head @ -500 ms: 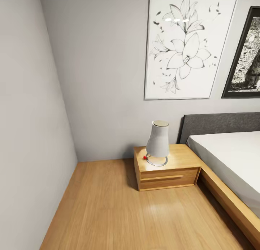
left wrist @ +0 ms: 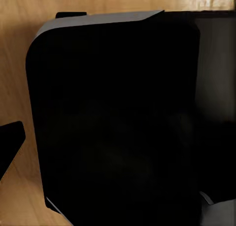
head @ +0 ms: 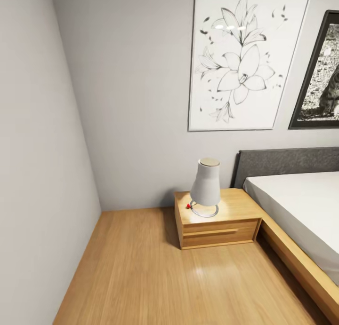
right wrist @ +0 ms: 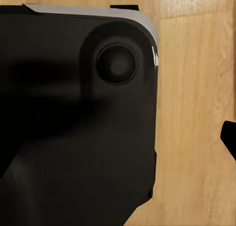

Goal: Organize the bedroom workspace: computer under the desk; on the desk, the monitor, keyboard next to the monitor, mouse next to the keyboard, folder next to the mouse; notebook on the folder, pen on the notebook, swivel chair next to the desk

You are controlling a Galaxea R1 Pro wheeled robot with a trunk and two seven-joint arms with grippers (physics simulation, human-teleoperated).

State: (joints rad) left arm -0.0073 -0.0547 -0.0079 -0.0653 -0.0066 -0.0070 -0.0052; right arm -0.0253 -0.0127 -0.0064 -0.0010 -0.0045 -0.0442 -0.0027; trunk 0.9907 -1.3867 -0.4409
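The desk, with the computer, monitor, keyboard and folder, is somewhere else in the bedroom; the robot looks into a corner, so I cannot say where those things are.

What could go wrong, biggest first: the bed (head: 301, 207) sticks out on the right with a long wood frame (head: 301, 264), and I think the robot's base could bump it while turning to find the desk. The small nightstand (head: 219, 219) is close too, and a knock there could tip the white lamp (head: 205, 184) standing on it. The grey walls (head: 132, 104) meet close by, so there is not much room to turn.

The floor (head: 155, 278) is smooth light wood. Two pictures hang on the wall, a big flower drawing (head: 245, 57) and a dark-framed photo (head: 320, 75).

Both wrist cameras look down at the floor past a big black robot part (left wrist: 113, 123). I cannot tell if the grippers are spread or pressed together.
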